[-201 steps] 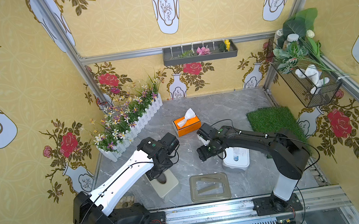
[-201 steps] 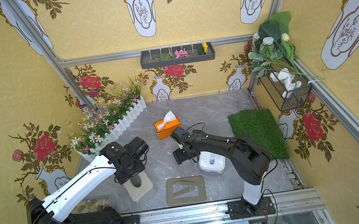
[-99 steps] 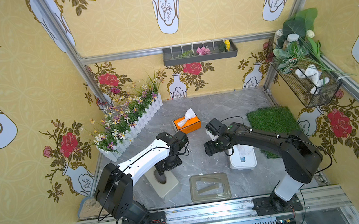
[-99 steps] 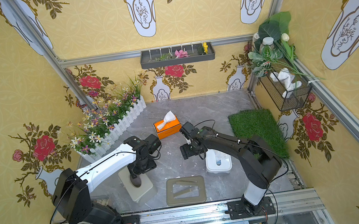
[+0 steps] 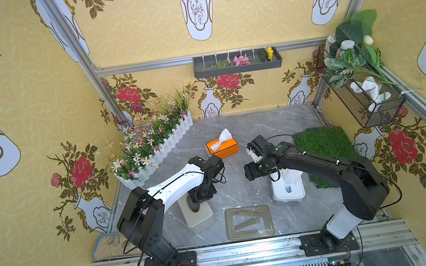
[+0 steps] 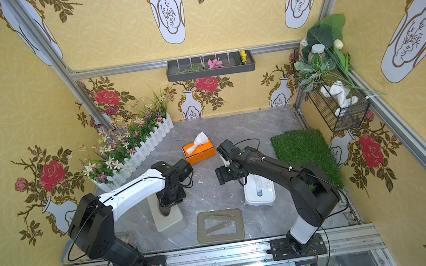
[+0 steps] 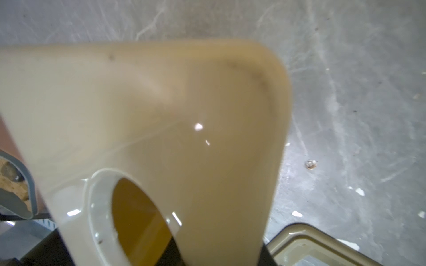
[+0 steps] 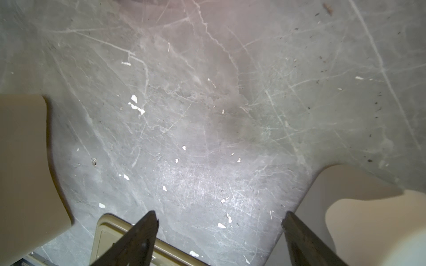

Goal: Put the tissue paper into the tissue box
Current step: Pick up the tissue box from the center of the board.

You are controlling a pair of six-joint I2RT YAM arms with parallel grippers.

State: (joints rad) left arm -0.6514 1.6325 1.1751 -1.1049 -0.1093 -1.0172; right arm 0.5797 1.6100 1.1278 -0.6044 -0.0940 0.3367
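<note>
1. Clock is set on the tabletop (image 5: 241, 188) as seen in a top view, with 12 at the back wall and 6 at the arm rail.
2. Left gripper (image 5: 196, 205) points straight down at the oval opening (image 7: 138, 218) of the beige box (image 5: 201, 220) at 8 o'clock. Its fingertips show at the bottom of the left wrist view, clenched on the box's wall, one in the opening and one outside.
3. Right gripper (image 8: 220, 216) has its fingers (image 8: 136, 241) released with nothing between them. It hangs over bare tabletop between the beige box and the white box (image 5: 288, 196) at 4.
4. Tissue paper (image 5: 221, 138): one sheet stands out of the orange box (image 5: 225, 150) at 12. A white wad (image 5: 292, 177), likely tissue, sits on the white box. None shows in the oval opening.
5. My read of the step is moving the beige box, held by its wall at the oval mouth. I'd keep the left wrist plumb. The box looks light and may skid or tip if dragged.
6. Edges: the olive frame (image 5: 269, 220) at 6 lies near the beige box's corner. The picket fence (image 5: 168, 145) is at 10 and the grass mat (image 5: 322, 144) at 3.
7. Room: there is an open lane through the centre. The wrists are near each other, so I'd move one arm at a time.
</note>
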